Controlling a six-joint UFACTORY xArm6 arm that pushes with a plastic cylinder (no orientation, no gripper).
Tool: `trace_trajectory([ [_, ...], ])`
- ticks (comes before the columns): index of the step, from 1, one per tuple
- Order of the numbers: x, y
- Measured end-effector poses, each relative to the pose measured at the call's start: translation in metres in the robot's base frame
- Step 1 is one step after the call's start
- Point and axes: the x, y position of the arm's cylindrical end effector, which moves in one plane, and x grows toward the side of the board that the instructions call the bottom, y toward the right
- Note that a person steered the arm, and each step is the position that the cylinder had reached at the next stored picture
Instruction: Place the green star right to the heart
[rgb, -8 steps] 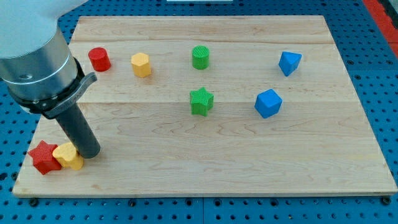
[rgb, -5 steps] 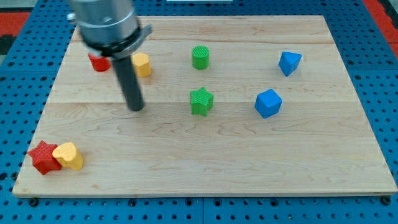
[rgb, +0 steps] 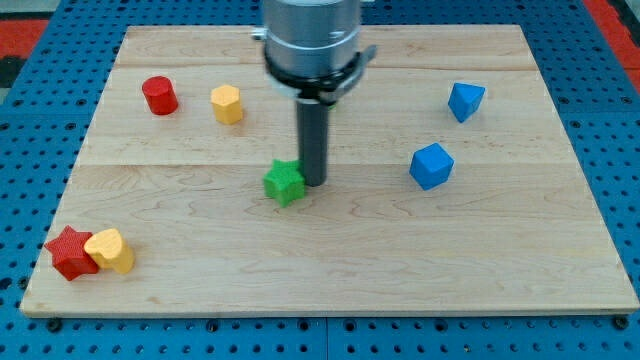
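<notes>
The green star (rgb: 284, 183) lies left of the board's middle. My tip (rgb: 314, 181) stands against the star's right side. The yellow heart (rgb: 111, 250) lies near the board's bottom left corner, touching a red star (rgb: 70, 252) on its left. The star is far to the right of and above the heart. The green cylinder is hidden behind the arm.
A red cylinder (rgb: 159, 95) and a yellow hexagonal block (rgb: 227, 103) sit at the upper left. Two blue blocks (rgb: 465, 100) (rgb: 431, 166) sit on the right. The wooden board (rgb: 400, 260) rests on a blue pegboard.
My tip swept from the heart at the bottom left, up and across to the star's right side. The green star has slid left and down. The green cylinder became hidden.
</notes>
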Motion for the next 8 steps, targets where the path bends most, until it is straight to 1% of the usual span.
trace_trajectory([
  [1, 0.021, -0.045],
  [2, 0.019, -0.049],
  [3, -0.018, -0.034],
  [4, -0.017, -0.069],
  [5, 0.028, -0.073],
  [6, 0.06, -0.078],
  [7, 0.061, -0.079],
  [8, 0.061, -0.093],
])
